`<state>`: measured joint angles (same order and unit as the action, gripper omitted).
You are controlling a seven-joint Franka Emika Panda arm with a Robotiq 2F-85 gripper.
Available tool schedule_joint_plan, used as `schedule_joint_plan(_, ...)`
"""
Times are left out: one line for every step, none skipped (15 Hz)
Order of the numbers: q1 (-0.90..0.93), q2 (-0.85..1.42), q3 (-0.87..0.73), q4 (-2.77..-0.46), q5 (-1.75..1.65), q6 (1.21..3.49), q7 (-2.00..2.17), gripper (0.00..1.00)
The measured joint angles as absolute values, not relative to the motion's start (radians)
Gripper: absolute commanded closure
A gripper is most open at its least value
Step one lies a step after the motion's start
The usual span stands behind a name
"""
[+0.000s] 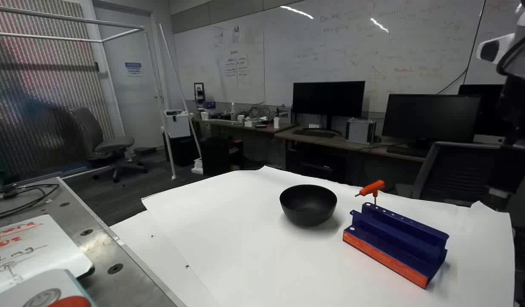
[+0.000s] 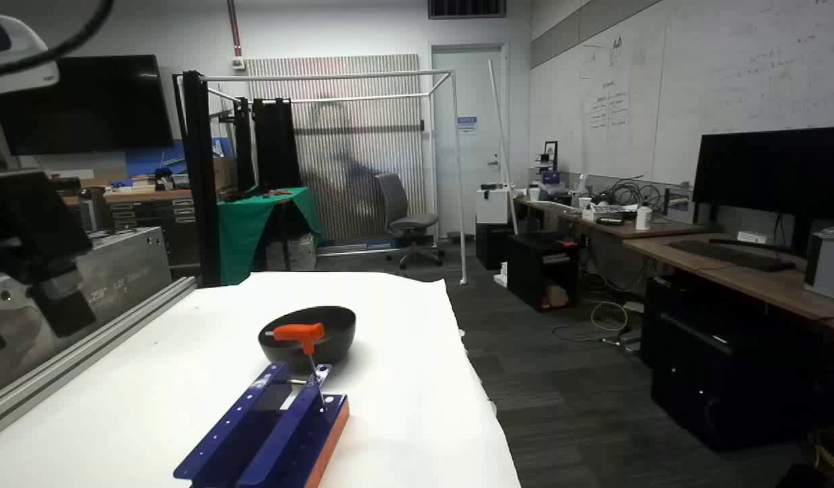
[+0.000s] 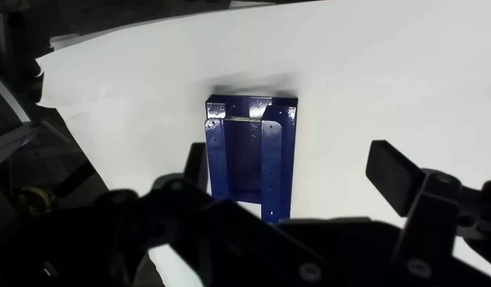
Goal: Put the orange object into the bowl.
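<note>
Your gripper [image 3: 295, 171] is spread wide and holds nothing; in the wrist view you see the blue rack [image 3: 247, 159] beyond it, but not the orange hex key [image 1: 372, 188]. In an exterior view you find the key upright at the rack's far left corner, with the bowl [image 1: 307, 215] a little to the left, apart from it.

Expect a light, stiff piece that is hard to damage. The handle [image 2: 300, 333] is probably firm plastic, a bit slick; the thin shank [image 2: 316, 379] looks likely to twist in your grip, so leave it alone. Take the handle across its narrow width, right above the shank. Lift straight up until the shank clears the rack; a sideways pull may bind it. Then carry it left and let go low over the bowl.
</note>
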<state>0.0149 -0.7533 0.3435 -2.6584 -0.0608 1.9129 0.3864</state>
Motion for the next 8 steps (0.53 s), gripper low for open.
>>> schedule_joint_plan(0.015, -0.753, 0.343, -2.656, -0.061, 1.913, 0.386, 0.00)
schedule_joint_plan(0.015, -0.754, 0.343, -2.652, -0.061, 1.913, 0.386, 0.00)
schedule_joint_plan(0.015, -0.755, 0.343, -2.651, -0.061, 1.913, 0.386, 0.00)
schedule_joint_plan(0.015, -0.756, 0.343, -2.650, -0.061, 1.913, 0.386, 0.00)
schedule_joint_plan(0.015, -0.756, 0.343, -2.651, -0.061, 1.913, 0.386, 0.00)
schedule_joint_plan(0.016, -0.756, 0.342, -2.652, -0.061, 1.913, 0.386, 0.00)
schedule_joint_plan(0.015, -0.750, 0.342, -2.652, -0.063, 1.921, 0.400, 0.00)
schedule_joint_plan(0.011, -0.741, 0.341, -2.650, -0.067, 1.941, 0.424, 0.00)
